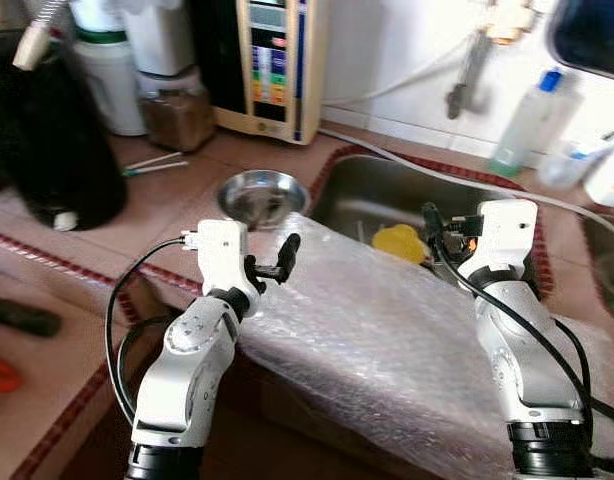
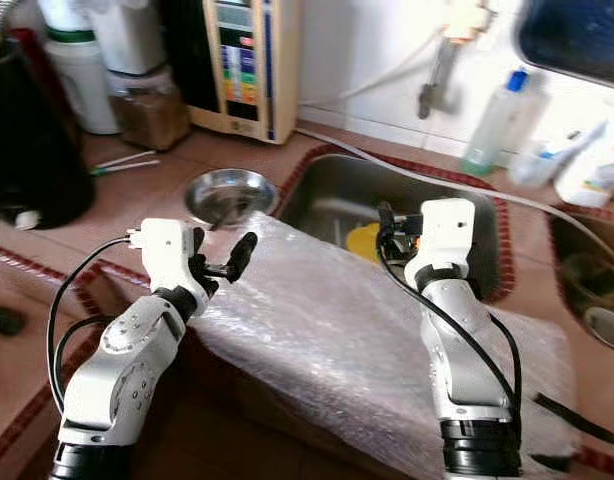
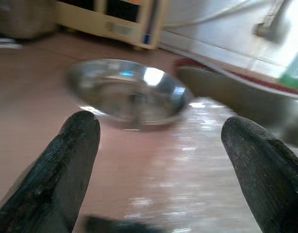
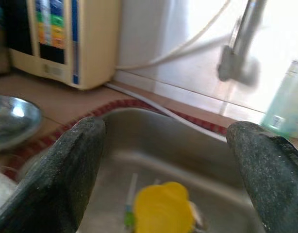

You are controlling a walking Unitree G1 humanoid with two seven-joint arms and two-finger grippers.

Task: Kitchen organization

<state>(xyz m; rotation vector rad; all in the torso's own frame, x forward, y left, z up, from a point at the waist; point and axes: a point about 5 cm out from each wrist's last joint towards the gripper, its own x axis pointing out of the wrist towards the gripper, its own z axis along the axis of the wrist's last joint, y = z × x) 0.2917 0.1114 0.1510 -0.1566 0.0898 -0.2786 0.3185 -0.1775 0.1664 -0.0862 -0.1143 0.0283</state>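
Bench [image 1: 177,205] of reddish tile is carrying everything in view, with a steel sink [image 1: 387,195] set into it. Bubble wrap [image 1: 387,330], a large clear sheet, is lying over the front edge of the bench and over the near rim of the sink. A black appliance [image 1: 57,150] is standing at the robot's left, and a cream machine with coloured buttons [image 1: 270,65] is standing against the back wall, with a brown-filled jar [image 1: 175,115] beside it. A clear bottle with a blue cap [image 1: 522,125] is standing behind the sink.

The left hand [image 1: 277,265] is hovering above the left end of the bubble wrap, its two black fingers [image 3: 57,174] spread apart and gripping nothing. The right hand [image 1: 437,228] is hanging over the sink, its fingers [image 4: 66,174] also spread wide and empty.

A steel bowl [image 1: 262,197] is sitting on the bench just left of the sink, directly ahead of the left hand. A yellow object [image 1: 400,242] is lying in the sink below the right hand. Chopsticks [image 1: 155,165] are lying on the bench near the jar.
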